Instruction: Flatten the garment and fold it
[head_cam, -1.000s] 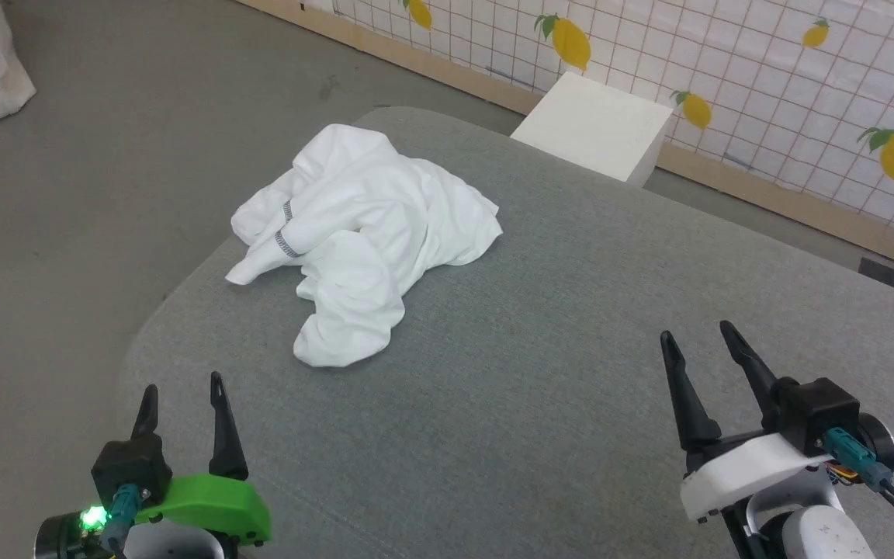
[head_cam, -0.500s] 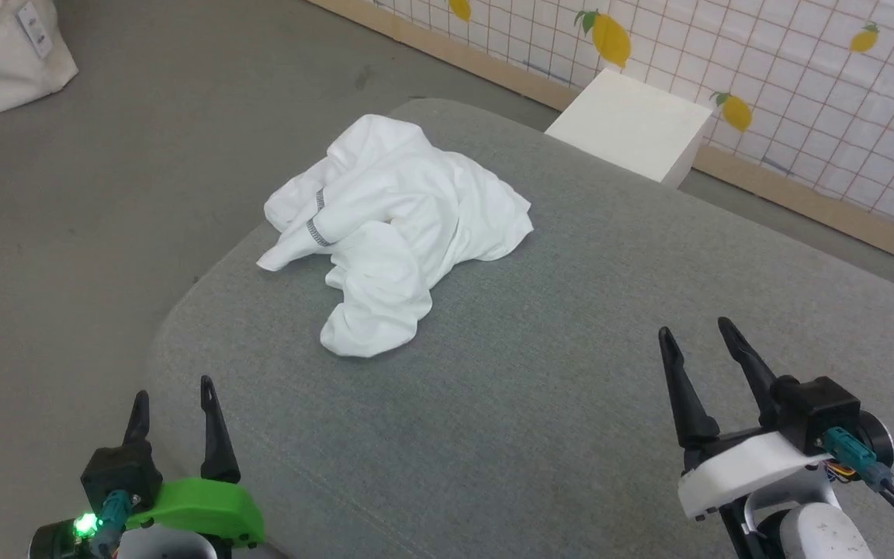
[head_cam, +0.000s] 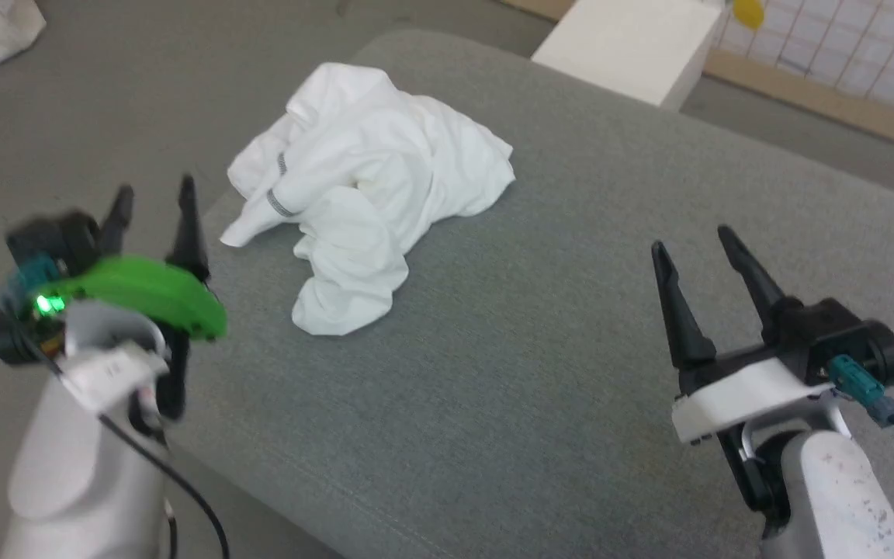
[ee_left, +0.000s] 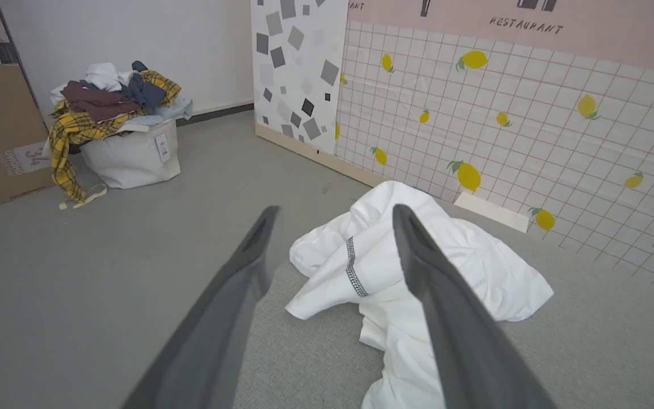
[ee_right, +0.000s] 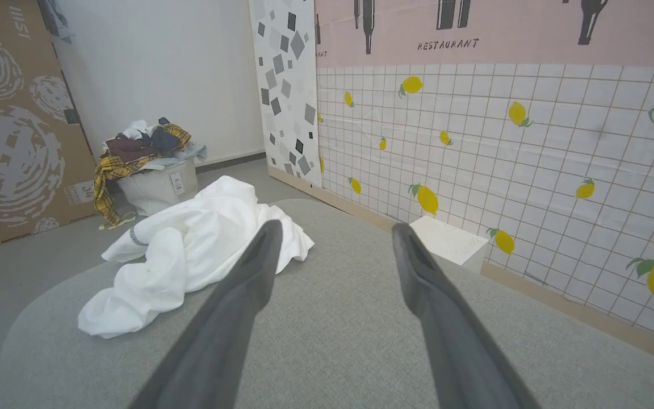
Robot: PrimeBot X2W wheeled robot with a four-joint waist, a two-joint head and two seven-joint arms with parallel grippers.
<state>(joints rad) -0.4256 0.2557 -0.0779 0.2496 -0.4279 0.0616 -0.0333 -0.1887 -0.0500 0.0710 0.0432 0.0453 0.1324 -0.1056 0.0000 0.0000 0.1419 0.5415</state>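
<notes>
**Q:** Firstly, head view: what is the status of the end effectors and the workpiece?

**A:** The left gripper [head_cam: 155, 186] has its jaws spread and holds nothing. It hovers at the left edge of the grey padded table [head_cam: 540, 365], just beside the garment [head_cam: 385, 178]. The right gripper [head_cam: 689, 239] is likewise spread and empty, well apart from the garment. The garment lies crumpled in a heap near the table's far left corner. A white box [head_cam: 633, 39] stands beyond the far edge.

**Q:** Left wrist view?

**A:** Both fingers [ee_left: 236, 295] stand apart and frame the heap. A sleeve end with a dark zigzag band [ee_left: 352, 267] points toward the table edge. A laundry bag [ee_left: 134, 156] heaped with clothes stands on the floor.

**Q:** Right wrist view?

**A:** The fingers [ee_right: 446, 318] are released over bare table. The garment lies ahead and to that view's left, with no contact.
</notes>
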